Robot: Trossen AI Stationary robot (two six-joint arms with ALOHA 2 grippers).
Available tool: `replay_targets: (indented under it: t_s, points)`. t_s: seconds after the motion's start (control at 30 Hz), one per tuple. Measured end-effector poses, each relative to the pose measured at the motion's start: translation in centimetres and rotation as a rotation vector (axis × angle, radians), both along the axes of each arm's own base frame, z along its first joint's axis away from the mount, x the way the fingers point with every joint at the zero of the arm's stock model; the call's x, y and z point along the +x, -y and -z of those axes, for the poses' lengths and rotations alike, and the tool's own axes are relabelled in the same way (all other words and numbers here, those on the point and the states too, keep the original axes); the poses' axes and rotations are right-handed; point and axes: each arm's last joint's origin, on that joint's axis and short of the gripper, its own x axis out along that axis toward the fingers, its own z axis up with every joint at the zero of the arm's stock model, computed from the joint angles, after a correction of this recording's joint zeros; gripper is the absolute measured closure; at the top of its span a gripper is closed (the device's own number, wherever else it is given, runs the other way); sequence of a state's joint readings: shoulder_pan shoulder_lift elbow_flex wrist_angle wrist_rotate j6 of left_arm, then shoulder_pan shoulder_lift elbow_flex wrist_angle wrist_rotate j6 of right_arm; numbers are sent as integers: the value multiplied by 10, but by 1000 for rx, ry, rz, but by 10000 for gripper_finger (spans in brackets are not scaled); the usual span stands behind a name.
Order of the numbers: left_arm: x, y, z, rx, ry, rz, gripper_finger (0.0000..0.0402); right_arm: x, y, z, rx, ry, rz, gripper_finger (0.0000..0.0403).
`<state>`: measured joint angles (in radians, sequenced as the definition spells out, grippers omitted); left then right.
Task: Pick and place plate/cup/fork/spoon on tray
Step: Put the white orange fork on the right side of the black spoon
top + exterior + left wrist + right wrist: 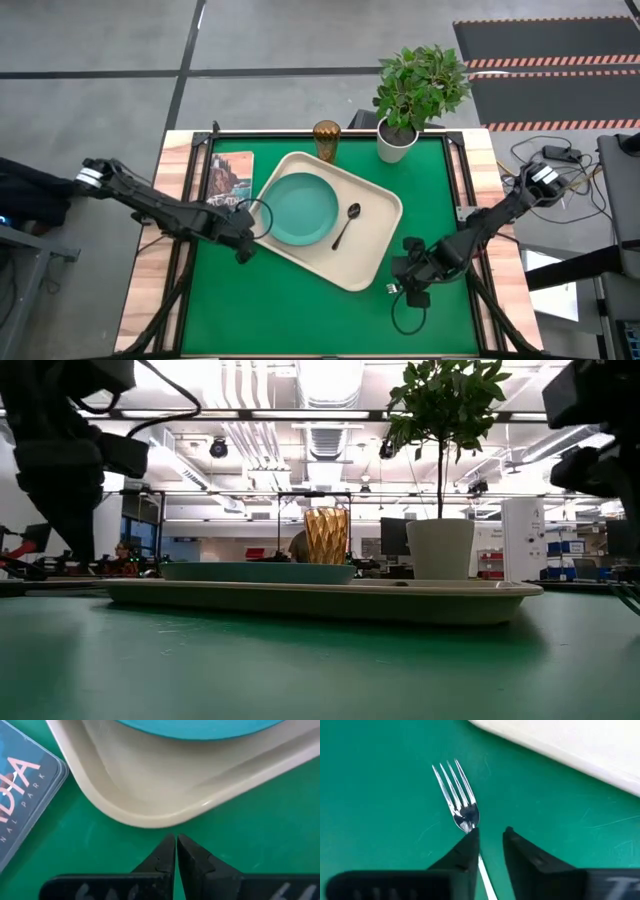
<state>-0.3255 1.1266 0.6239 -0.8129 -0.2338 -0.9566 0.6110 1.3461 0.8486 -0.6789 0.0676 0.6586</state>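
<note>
Left gripper: you have it idle just off the tray's left corner, fingers pressed together on nothing, beside the picture-covered book.
Tray: cream, smooth, raised rim and rounded corners, lying skewed across the middle of the green table.
Plate: teal, round, shallow, already on the tray's left half.
Spoon: slim and dark, also on the tray, just right of the plate.
Cup: amber, ribbed, translucent; not yet on the tray, it stands at the table's far edge beside the white plant pot.
Fork: shiny steel tines on the bare table just off the tray's near right edge; its long axis runs straight out from your right gripper, tines pointing away.
Right gripper: clearly your nearer arm. Fingers parted a little, hovering above the fork's neck, one finger overlapping it; I judge it not yet clamped.
</note>
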Motion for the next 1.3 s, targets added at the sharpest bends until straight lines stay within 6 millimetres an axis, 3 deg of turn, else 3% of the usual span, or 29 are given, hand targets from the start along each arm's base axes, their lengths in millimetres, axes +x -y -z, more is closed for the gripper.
replay_targets:
  t_s: [0.23,0.43,1.07,1.3]
  points:
    - [0,9,-8,-25,31,-9,401,-2,-10,15,-49,-55,-56,242]
    - [6,19,-26,-34,94,26,401,-3,-12,24,-80,-96,-73,213]
    - [20,37,-64,203,390,57,401,1,-20,41,-100,-56,-96,217]
    - [39,48,-76,284,626,213,401,0,-24,53,-95,-42,-105,266]
